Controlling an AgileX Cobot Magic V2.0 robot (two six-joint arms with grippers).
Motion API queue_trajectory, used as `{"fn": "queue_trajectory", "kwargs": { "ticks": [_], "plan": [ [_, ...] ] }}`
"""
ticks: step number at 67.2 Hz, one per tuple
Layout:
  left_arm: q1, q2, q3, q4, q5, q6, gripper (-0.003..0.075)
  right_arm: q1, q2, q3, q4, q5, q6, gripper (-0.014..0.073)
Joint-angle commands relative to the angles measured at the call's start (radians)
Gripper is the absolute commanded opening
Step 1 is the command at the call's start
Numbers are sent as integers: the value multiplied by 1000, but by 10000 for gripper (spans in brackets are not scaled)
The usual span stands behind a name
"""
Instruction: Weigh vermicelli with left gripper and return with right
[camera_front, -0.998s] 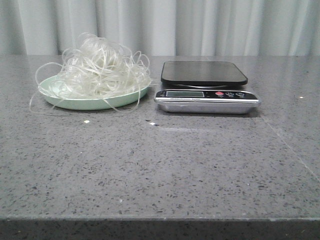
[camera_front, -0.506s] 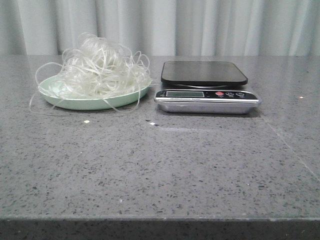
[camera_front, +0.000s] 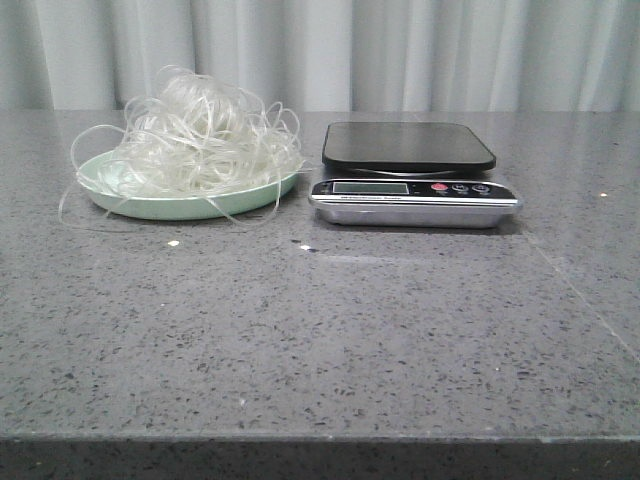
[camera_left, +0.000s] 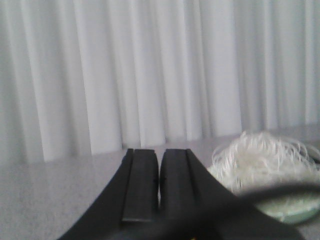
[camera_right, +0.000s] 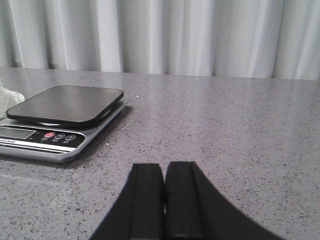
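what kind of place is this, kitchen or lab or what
Most likely a staged test bench, not a working kitchen: a bare grey speckled stone-look tabletop closed off behind by a plain pale curtain, with only a digital kitchen scale and a pale green plate of vermicelli laid out.

Vermicelli heaped on a green plate beside the scale.
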Motion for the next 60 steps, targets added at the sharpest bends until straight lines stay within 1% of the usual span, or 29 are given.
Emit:
{"fn": "queue_trajectory", "kwargs": {
  "ticks": [1, 3, 5, 8, 9, 10, 13, 14, 15, 16, 19, 20, 25, 26, 27, 30, 34, 40, 60],
  "plan": [
    [2, -20, -30, -9, -184, -7, 134, -7, -16, -8, -11, -75, 0, 157],
    [2, -20, -48, -9, -173, -7, 134, -7, -16, -8, -11, -75, 0, 157],
    [2, -18, -76, -9, -129, -7, 134, -7, -16, -8, -11, -75, 0, 157],
    [2, -14, -148, -9, -32, -7, 134, -7, -16, -8, -11, -75, 0, 157],
    [2, -14, -148, -9, -17, -7, 134, -7, -16, -8, -11, -75, 0, 157],
    [2, -7, -188, -9, 29, -7, 134, -7, -16, -8, -11, -75, 0, 157],
    [2, 6, -238, -9, 96, -7, 134, -7, -16, -8, -11, -75, 0, 157],
    [2, 16, -268, -9, 144, -7, 134, -7, -16, -8, -11, -75, 0, 157],
    [2, 20, -278, -9, 144, -7, 134, -7, -16, -8, -11, -75, 0, 157],
    [2, 32, -317, -9, 186, -7, 134, -7, -16, -8, -11, -75, 0, 157],
    [2, 54, -356, -9, 226, -7, 134, -7, -16, -8, -11, -75, 0, 157],
    [2, 74, -392, -11, 271, -7, 134, -7, -16, -8, -11, -75, 0, 157],
    [2, 118, -460, -34, 332, -7, 134, -7, -16, -8, -11, -75, 0, 157],
    [2, 141, -490, -53, 374, -7, 134, -7, -16, -8, -11, -75, 0, 157],
    [2, 141, -490, -53, 374, -7, 134, -7, -16, -8, -11, -75, 0, 157],
    [2, 193, -543, -90, 429, -7, 134, -7, -16, -8, -11, -75, 0, 157],
    [2, 233, -569, -110, 438, -7, 134, -7, -16, -8, -11, -75, 0, 157],
    [2, 281, -570, -110, 410, -7, 134, -7, -16, -8, -11, -75, 0, 157],
    [2, 396, -572, -115, 397, -7, 138, -7, -16, -8, -11, -75, 0, 157]
  ]
}}
